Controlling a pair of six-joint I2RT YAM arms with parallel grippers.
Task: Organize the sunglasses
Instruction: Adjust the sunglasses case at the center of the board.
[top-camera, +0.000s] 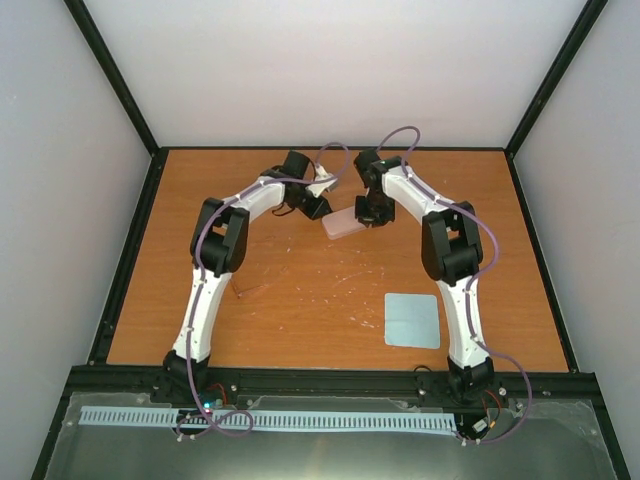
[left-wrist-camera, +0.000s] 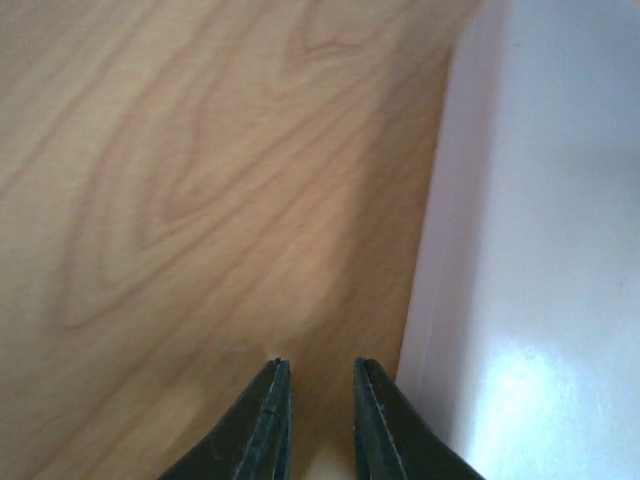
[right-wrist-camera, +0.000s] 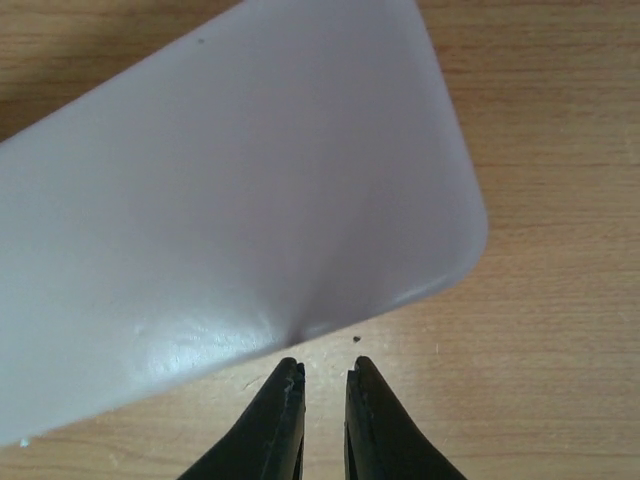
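The pink case (top-camera: 343, 222) lies shut on the wooden table, between my two grippers. My left gripper (top-camera: 318, 200) is at its left end; in the left wrist view the case (left-wrist-camera: 540, 250) fills the right side, and the gripper (left-wrist-camera: 320, 370) is slightly open over bare wood. My right gripper (top-camera: 368, 212) is at the case's right end. In the right wrist view the gripper (right-wrist-camera: 324, 365) is narrowly open with nothing between the jaws, just short of the edge of the case (right-wrist-camera: 230, 200). A faint thin amber shape, apparently the sunglasses (top-camera: 246, 289), lies by the left arm's elbow.
A light blue square cloth (top-camera: 412, 320) lies flat at the front right, next to the right arm's lower link. Black frame rails (top-camera: 130, 250) border the table on the left, right and near sides. White walls stand behind.
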